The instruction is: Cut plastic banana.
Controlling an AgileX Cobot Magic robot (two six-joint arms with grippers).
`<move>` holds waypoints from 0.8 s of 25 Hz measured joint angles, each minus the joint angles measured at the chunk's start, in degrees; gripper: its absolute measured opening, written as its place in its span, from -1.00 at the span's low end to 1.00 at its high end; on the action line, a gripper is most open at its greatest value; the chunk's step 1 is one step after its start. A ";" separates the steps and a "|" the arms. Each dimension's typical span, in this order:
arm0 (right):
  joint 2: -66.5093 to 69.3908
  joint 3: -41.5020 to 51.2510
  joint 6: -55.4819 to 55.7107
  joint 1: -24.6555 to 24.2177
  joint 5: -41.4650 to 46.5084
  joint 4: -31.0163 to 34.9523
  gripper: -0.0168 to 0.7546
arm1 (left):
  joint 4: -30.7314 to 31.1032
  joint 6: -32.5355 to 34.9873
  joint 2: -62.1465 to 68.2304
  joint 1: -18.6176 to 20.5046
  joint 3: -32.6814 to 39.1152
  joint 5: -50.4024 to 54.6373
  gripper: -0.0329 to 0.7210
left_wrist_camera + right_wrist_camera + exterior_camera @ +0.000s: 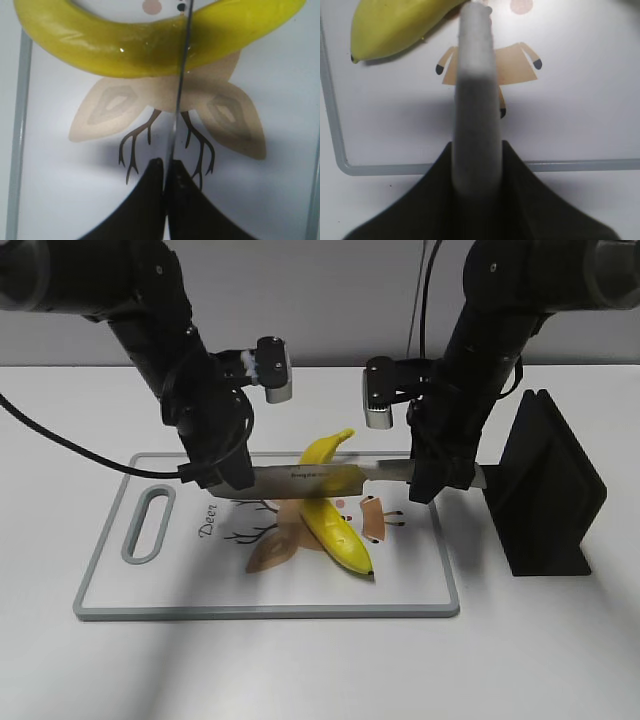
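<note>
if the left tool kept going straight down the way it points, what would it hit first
Most likely the cutting board. The left tool points down, pinching the knife at its tip end, with printed board surface beneath it. The plastic banana lies further along the blade, though the height is hard to judge.

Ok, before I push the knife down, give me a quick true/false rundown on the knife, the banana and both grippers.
1. The left gripper pinches the tip end of the knife blade. True.
2. The right gripper is open and clear of the knife. False: it is shut on the handle end.
3. The blade crosses the plastic banana near its middle. True.
4. The banana lies on the bare table. False: it lies on the cutting board.
5. The knife block stands on the left of the board. False: it stands on the right.
</note>
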 joint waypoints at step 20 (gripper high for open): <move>0.40 -0.31 -0.28 -0.06 -0.44 -0.49 -0.50 | -1.20 0.00 0.76 0.24 -0.45 0.47 -0.94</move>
